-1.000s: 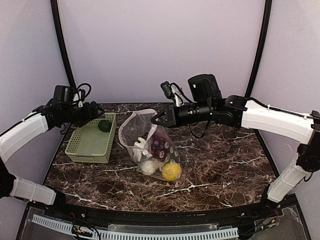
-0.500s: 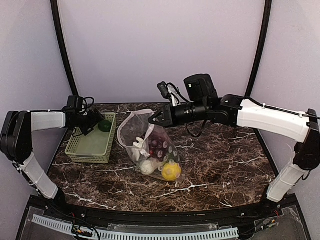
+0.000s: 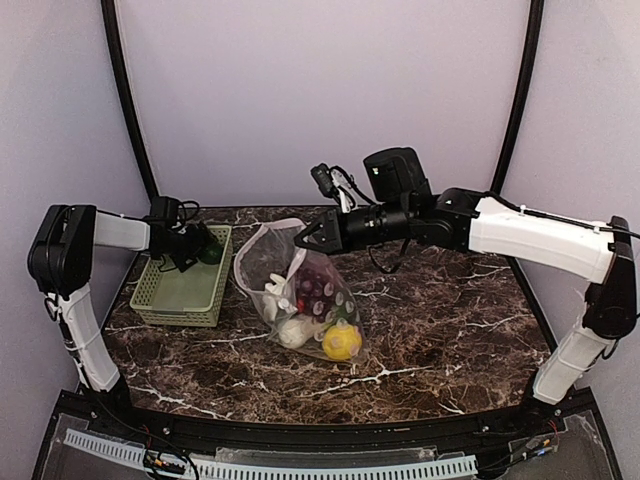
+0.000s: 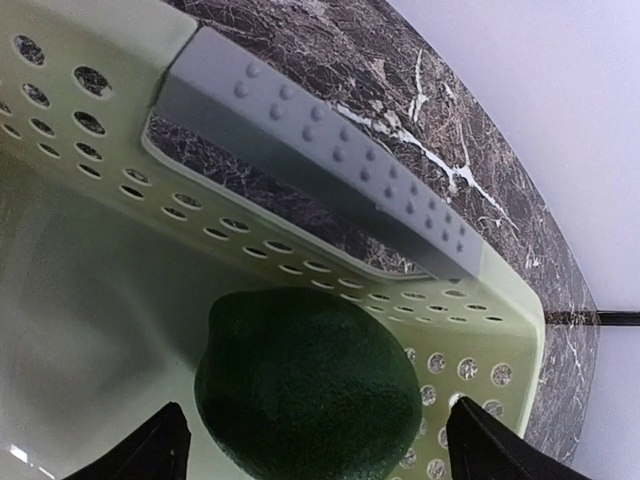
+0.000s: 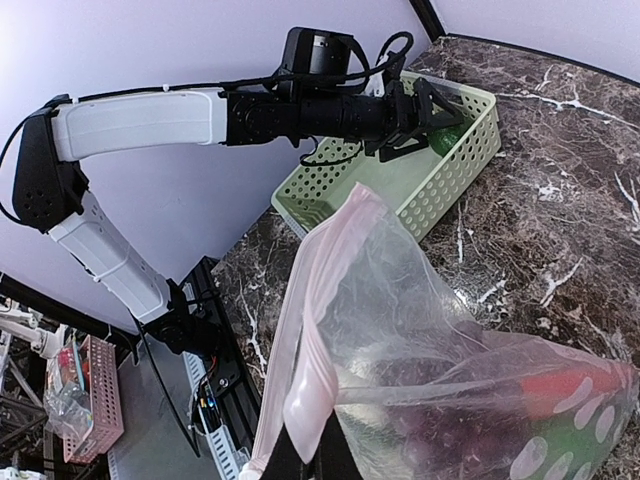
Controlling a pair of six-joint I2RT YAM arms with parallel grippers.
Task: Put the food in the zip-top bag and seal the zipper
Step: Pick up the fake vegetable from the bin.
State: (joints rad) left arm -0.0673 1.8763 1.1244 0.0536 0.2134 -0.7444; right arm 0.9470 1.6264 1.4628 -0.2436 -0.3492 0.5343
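**Fig. Loading step, last loose piece.** Top, L-wrist & R-wrist views.

**Step in hand.** Pick-up of the green piece, the only food visible outside the bag. It lies in the basket, far corner, close to the perforated wall. L claw is set wide: one fingertip each side of the piece, neither seen touching it, nothing held. R claw is pinched shut on the bag's mouth edge, holding it up off the counter. In the R-wrist view the pinkish zipper runs down into the grip. Mouth gapes; zipper not pressed.

**Bag contents.** Lemon & white piece at the low near end. Dark red pieces sit mid-bag. Other items can't be told apart through the plastic.

**Next move (judged).** L claw needs to close on the piece, lift clear of the basket wall, then carry it rightward to the raised mouth. The wall is close behind the piece, so there's little room on that side. The piece looks round & may roll if caught off-centre. Sealing comes after.

**Axis & heading.** Bag's long axis runs diagonally: mouth far-left & raised, facing the basket; closed end near-right, flat on the counter. Green piece is roundish, slightly wider than tall in the L-wrist view; no clear long axis.
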